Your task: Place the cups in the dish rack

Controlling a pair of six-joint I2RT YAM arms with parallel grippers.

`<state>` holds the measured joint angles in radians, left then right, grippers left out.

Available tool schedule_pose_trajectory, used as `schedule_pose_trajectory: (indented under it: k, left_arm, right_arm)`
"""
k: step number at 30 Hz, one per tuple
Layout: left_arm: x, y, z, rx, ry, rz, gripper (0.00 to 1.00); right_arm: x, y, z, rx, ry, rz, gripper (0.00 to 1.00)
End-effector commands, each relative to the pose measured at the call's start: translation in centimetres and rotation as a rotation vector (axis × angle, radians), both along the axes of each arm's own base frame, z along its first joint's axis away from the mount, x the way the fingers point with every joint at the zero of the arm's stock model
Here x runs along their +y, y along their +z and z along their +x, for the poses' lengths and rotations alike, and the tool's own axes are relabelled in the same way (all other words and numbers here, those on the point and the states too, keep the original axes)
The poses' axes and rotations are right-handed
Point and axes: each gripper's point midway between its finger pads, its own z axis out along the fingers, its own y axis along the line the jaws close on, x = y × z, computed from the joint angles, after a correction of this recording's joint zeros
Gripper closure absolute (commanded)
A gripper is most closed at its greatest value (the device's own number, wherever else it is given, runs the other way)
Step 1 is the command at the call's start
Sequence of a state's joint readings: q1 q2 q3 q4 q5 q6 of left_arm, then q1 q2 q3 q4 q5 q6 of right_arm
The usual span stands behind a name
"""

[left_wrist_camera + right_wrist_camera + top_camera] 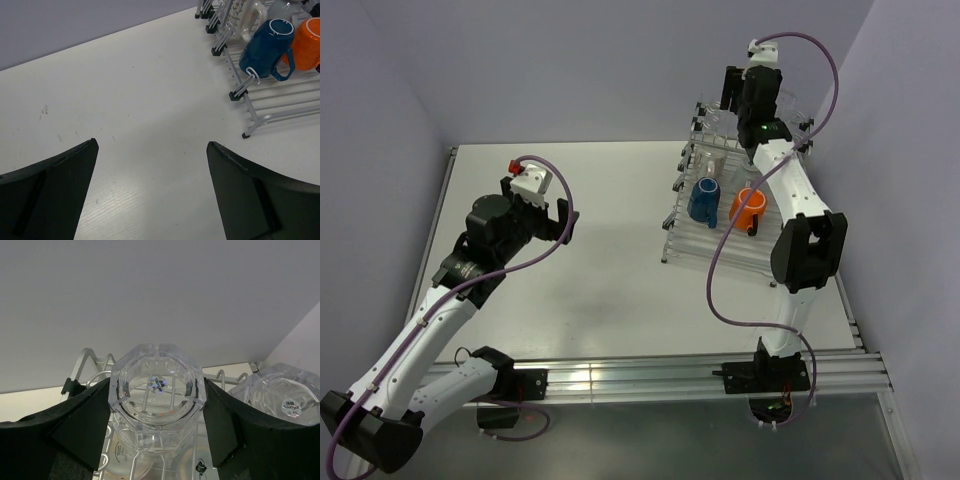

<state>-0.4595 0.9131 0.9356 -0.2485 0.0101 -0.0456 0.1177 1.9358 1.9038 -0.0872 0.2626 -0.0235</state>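
Note:
My right gripper (pixel 156 385) is shut on a clear glass tumbler (pixel 157 405), held bottom-up between both fingers above the back of the dish rack (pixel 85 360). A second clear tumbler (pixel 282 400) stands inverted just to its right. In the top view the right gripper (pixel 748 105) is over the far end of the rack (pixel 720 245). The blue mug (pixel 703 200) and orange mug (pixel 748 208) lie in it. The left wrist view shows the blue mug (pixel 267 45), orange mug (pixel 307 42) and white mug (pixel 250 20) in the rack (pixel 280 97). My left gripper (pixel 152 143) is open and empty above the table.
The white table (pixel 590 260) runs between the two arms. The purple walls (pixel 620 70) close in at the back and right, close behind the rack. A metal rail (pixel 650 375) runs along the near edge.

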Motion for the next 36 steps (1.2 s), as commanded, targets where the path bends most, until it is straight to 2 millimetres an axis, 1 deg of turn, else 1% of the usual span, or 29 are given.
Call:
schedule_pose_trajectory:
  k: [1,8,14,24,36]
  left_arm:
    - [0.1,1.6,0.2,-0.056,0.005,-0.022,0.01]
    - [0.1,1.5,0.2,-0.055,0.005,-0.022,0.01]
    - [0.1,1.7,0.1,-0.060,0.006,-0.026,0.01]
    - [0.2,1.6,0.1,-0.057,0.007,-0.021,0.01]
    - [0.3,1.4,0.1,-0.054,0.008,-0.020,0.01]
  right_arm:
    - [-0.6,5.3,-2.1,-0.108,-0.001,0.012,1.00]
    - [-0.7,5.4,-2.7,-0.111,0.001,0.005,1.00]
    - [-0.9,5.4,-2.3,-0.112,-0.009,-0.005,1.00]
    - [-0.9,4.4,-1.2,-0.097,-0.012,-0.013,1.00]
    - [-1.0,3.7,-1.0,-0.082,-0.019,-0.027,1.00]
